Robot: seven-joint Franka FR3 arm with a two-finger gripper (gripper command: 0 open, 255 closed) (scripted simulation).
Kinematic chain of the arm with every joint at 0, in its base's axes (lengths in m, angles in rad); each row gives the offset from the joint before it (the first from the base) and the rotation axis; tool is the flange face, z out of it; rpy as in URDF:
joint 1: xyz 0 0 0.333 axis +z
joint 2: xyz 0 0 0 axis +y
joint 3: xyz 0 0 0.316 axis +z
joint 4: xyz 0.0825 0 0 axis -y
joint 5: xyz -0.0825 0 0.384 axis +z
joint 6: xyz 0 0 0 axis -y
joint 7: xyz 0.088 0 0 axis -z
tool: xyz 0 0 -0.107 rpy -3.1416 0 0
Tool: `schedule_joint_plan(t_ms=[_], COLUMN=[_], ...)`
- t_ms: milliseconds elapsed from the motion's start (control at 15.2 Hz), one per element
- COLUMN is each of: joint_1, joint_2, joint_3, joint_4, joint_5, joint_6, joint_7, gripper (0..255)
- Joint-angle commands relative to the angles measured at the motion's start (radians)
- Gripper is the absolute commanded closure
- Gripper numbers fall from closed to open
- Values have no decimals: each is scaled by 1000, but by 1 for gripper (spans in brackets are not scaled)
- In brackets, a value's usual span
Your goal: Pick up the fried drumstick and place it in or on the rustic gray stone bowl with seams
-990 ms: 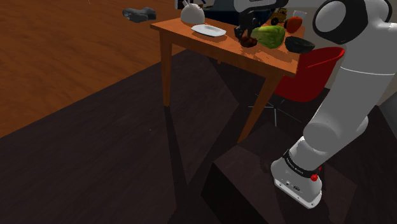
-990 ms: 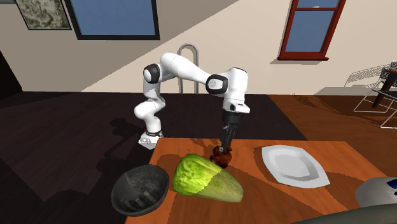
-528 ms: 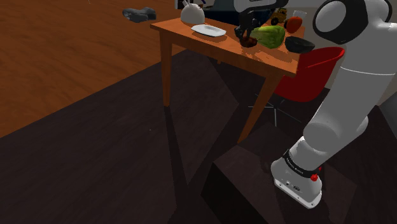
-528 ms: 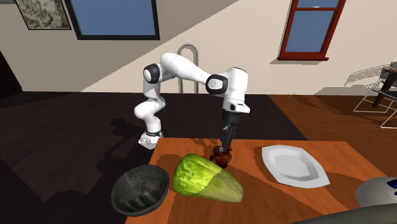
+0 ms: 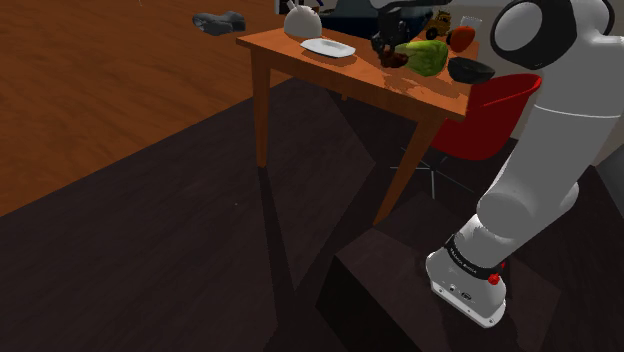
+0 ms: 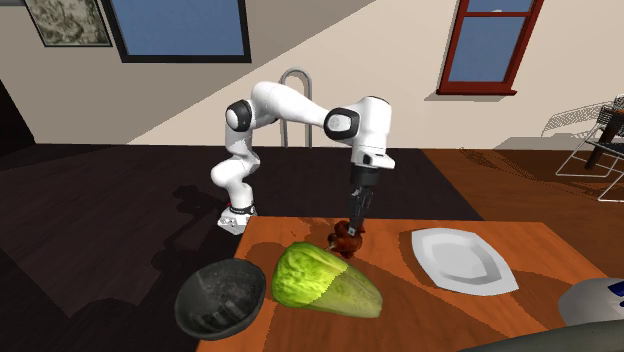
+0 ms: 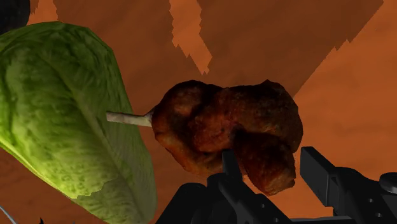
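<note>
Grasp done, carry step in hand, by my reading: black two-finger gripper (image 7: 270,167) was clamped on brown crusted fried drumstick (image 7: 222,127), with bare bone end pointing at green lettuce head (image 7: 70,114). Drumstick hung apparently just clear of orange wooden table (image 6: 420,320). Next move called for more height, then travel across lettuce to dark grey ribbed stone bowl (image 6: 220,297) just beyond. Bowl looked empty; white plate (image 6: 462,262) likewise bare.

A home: dining table (image 5: 345,72), red chair (image 5: 495,115), window (image 6: 178,25).
</note>
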Motion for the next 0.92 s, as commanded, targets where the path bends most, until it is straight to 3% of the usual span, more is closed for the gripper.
schedule_joint_plan(t_ms=[0, 858], joint_1=[1, 3], joint_2=[1, 58], joint_3=[0, -1], joint_4=[29, 284], joint_5=[2, 18], joint_6=[-26, -211], joint_7=[-10, -82], gripper=[255, 255])
